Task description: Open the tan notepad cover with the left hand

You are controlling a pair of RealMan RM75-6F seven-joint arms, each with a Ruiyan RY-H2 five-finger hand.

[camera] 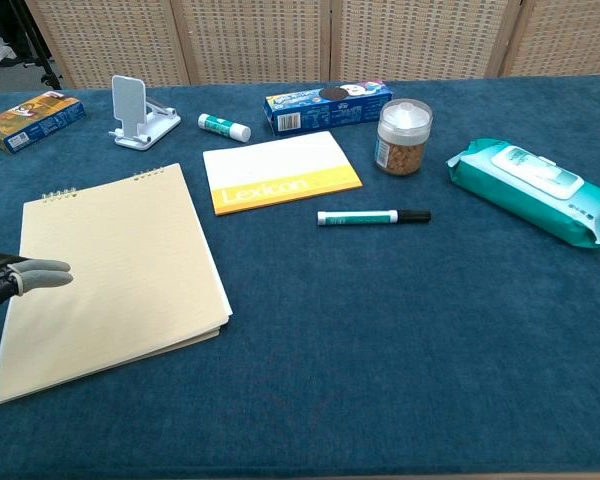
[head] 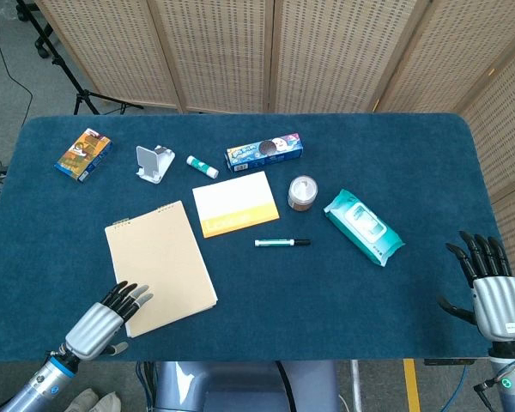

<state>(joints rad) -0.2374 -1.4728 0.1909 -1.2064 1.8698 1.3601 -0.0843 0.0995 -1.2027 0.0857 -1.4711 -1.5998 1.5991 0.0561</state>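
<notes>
We see our left hand (head: pixel 99 319) at the near left corner of the tan notepad (head: pixel 160 266), with its fingers (head: pixel 136 295) spread apart and holding nothing. The fingertips lie over the edge of the cover — we cannot tell if they press on it. The notepad lies flat and closed on the blue surface (head: pixel 326 300), near the front left. Our right hand (head: pixel 492 292) stands far off at the right edge, fingers spread and empty.

The head view shows both hands. The chest view shows only a few fingers of the left hand, over the notepad's left edge — the right hand is out of that picture. The chest view lets us read "Lexicon" on the yellow pad (camera: pixel 280 171).

We count one tan notepad, one yellow pad, one marker (head: pixel 281 243), one jar (head: pixel 302 193), one pack of wipes (head: pixel 364 226) and two snack boxes.
</notes>
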